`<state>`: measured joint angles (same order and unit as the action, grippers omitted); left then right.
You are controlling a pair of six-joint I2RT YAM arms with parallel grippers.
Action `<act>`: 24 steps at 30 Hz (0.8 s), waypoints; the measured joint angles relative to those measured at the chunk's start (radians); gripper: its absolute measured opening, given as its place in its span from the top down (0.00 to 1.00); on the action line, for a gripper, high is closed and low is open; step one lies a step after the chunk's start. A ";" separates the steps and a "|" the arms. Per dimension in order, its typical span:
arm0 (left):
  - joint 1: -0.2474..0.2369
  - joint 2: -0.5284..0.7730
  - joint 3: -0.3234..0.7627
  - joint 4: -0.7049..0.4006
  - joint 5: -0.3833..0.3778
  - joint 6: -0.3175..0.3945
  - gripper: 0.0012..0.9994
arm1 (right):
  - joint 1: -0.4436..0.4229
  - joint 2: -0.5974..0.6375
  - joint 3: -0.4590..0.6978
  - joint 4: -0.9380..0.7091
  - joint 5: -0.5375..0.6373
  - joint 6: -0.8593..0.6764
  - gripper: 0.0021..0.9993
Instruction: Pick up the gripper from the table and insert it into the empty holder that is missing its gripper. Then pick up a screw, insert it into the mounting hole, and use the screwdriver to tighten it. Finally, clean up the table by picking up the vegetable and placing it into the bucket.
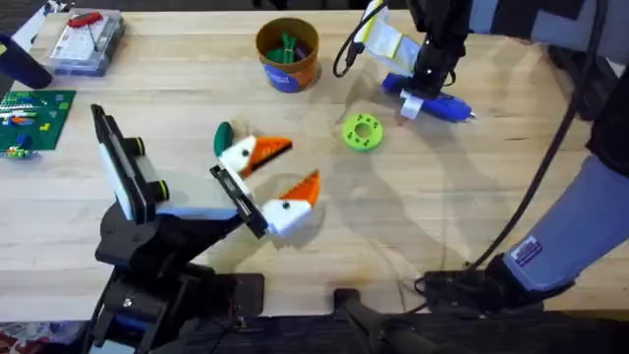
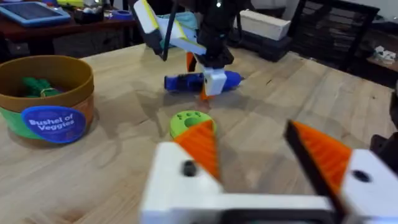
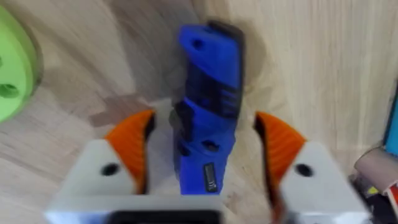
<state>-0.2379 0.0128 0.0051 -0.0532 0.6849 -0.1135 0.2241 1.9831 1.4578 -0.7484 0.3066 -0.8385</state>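
We see a matt, grained wood table [image 1: 472, 216], a glossy blue plastic screwdriver [image 3: 208, 112] and ribbed orange pads [image 3: 132, 140] on white plastic fingers.

Bright lime-green ring-shaped disc [image 1: 363, 132], lying flat on the wooden table [image 1: 413, 226] near the middle, with small holes in its upper face; also seen from the left wrist view [image 2: 188, 121] and at the edge of the right wrist view [image 3: 13, 74]. Clear plastic parts box [image 1: 86, 42], at the far left corner of the table, with a red item on its lid. Green circuit board [image 1: 31, 118], at the left edge, nearer the camera than the box and apart from it. Black cable [image 1: 346, 54], looped in the air beside the right arm's gripper.
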 joint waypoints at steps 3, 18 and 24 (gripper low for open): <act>0.000 0.000 0.000 0.000 -0.001 -0.001 0.03 | 0.000 -0.006 0.000 -0.001 0.004 0.041 0.01; 0.021 0.045 0.144 -0.168 -0.297 -0.008 0.01 | 0.000 -0.473 0.008 -0.050 0.007 0.453 0.00; 0.091 0.208 0.485 -0.437 -0.443 0.048 0.01 | 0.000 -0.684 0.013 -0.109 0.007 0.651 0.00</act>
<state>-0.1470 0.2205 0.4902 -0.4906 0.2416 -0.0652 0.2241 1.2990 1.4707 -0.8573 0.3138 -0.1872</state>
